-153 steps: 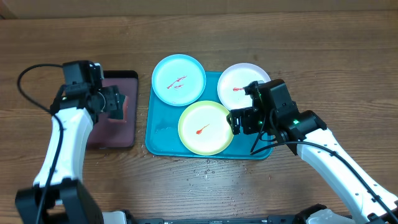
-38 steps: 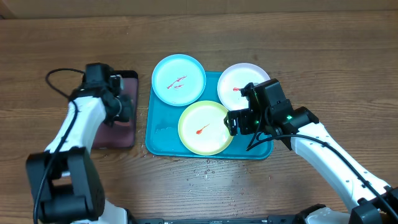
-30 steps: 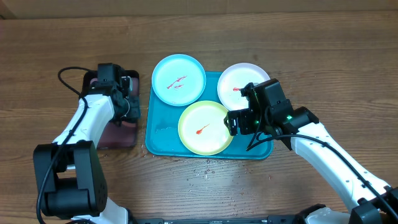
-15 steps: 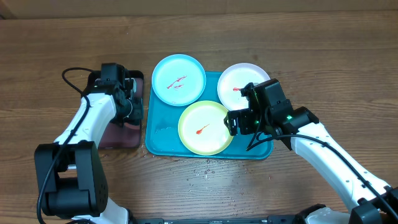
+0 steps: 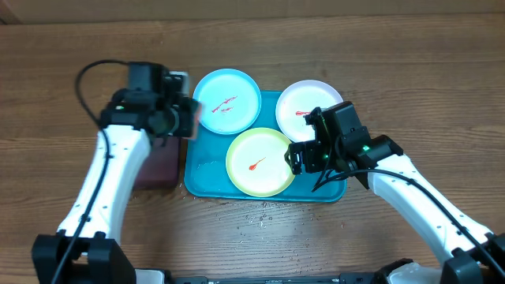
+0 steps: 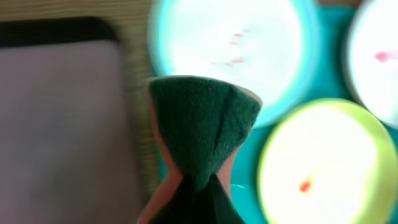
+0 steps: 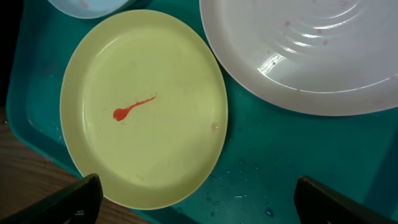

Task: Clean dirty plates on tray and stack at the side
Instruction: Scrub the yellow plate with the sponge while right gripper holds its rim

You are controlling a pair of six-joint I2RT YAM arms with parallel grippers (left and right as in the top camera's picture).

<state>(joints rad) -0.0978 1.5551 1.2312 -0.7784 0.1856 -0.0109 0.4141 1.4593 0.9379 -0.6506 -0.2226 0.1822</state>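
Left gripper (image 5: 180, 118) clamped on green sponge (image 6: 202, 124). It has swung off the black-rimmed tray (image 5: 162, 166) toward the light blue plate (image 5: 227, 99), at the blue tray's (image 5: 201, 175) 11 o'clock. Right gripper (image 5: 300, 155) open, unmoved, at 3 o'clock of the yellow-green plate (image 5: 259, 162). Wiping looks imminent.

Part of the table (image 5: 355, 47) is taken in from straight above by the overhead view. The left edge of the tray (image 5: 207, 177) is seen near and blurred from the left wrist. The yellow-green plate (image 7: 149, 149), shared by all three views, is framed closely from the right wrist.
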